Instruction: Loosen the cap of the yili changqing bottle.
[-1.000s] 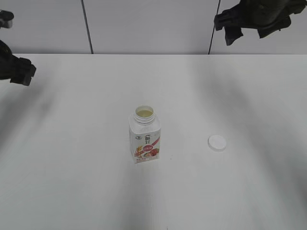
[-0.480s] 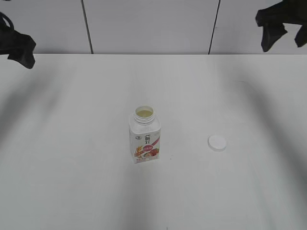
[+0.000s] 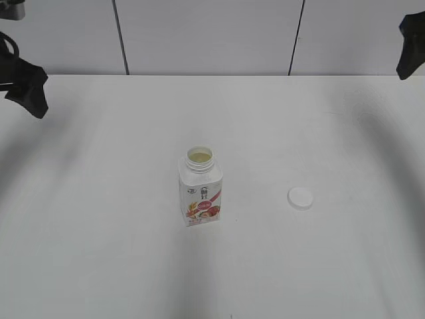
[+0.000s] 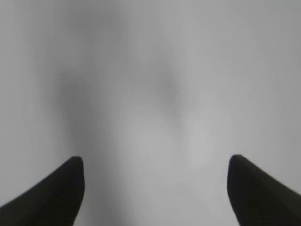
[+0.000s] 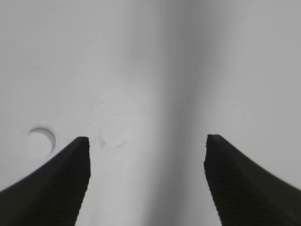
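Both arms are drawn back and held high, each showing only as a dark shape at the margin of the exterior view: the left claw (image 3: 26, 90) at the far left edge, above the far left part of the worktop (image 3: 99, 252), and the right claw (image 3: 410, 48) at the far right edge, in front of the wall panels (image 3: 206, 36).

The left wrist view looks down between the left claw's (image 4: 155, 162) two dark fingertips (image 4: 70, 181), which stand wide apart with only blurred pale worktop between them; it has hold of nothing. The right claw (image 5: 146, 141) is spread just as wide in its own view and is likewise empty, with bare worktop in the gap.

The yili changqing bottle (image 3: 200, 189) stands upright near the middle of the worktop, its neck uncovered and pale liquid visible in the mouth, its pink-red label facing the near side. The cap (image 3: 300, 198) lies flat on the worktop to the right of the bottle, well apart from it. The right wrist view catches the cap (image 5: 42, 140) just outside its left fingertip (image 5: 70, 174).

Open worktop surrounds the bottle and cap on every side. The worktop's far edge meets the wall well beyond them.
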Robot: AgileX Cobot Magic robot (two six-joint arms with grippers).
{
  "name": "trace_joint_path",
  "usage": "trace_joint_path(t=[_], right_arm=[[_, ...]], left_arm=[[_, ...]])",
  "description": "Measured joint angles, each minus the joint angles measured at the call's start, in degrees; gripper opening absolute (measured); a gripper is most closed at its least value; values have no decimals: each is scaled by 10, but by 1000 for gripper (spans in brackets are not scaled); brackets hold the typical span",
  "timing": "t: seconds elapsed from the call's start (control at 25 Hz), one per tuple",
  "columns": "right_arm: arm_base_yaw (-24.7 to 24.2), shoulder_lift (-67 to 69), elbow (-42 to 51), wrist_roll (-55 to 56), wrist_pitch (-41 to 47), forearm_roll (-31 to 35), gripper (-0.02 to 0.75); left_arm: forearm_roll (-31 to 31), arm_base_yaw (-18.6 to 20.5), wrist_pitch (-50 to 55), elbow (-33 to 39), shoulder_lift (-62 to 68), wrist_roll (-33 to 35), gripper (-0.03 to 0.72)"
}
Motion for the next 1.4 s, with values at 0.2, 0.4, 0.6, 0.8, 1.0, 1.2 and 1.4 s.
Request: trace_joint_path(t=[0.2, 0.4, 0.6, 0.8, 1.0, 1.2, 1.4], right_arm=[[-34, -12, 9, -15, 1, 0, 596], [-38, -64, 51, -19, 1, -1, 596], [-38, -125, 129, -20, 1, -1, 596], [-38, -197, 208, -20, 3, -1, 595], [-38, -277, 268, -20, 3, -1, 595], [-38, -357, 311, -21, 4, -1, 595], [-38, -425, 354, -21, 4, -1, 595]], left_arm=[[-2, 0, 55, -1, 0, 0, 565], [-13, 0, 121, -1, 0, -1, 565], [-48, 1, 125, 25, -24, -15, 565], [-58, 1, 127, 98, -82, -17, 565], [-39, 1, 127, 200, -165, -17, 565], [-39, 1, 98, 290, -267, -18, 554], [-39, 1, 82, 365, -379, -18, 554]])
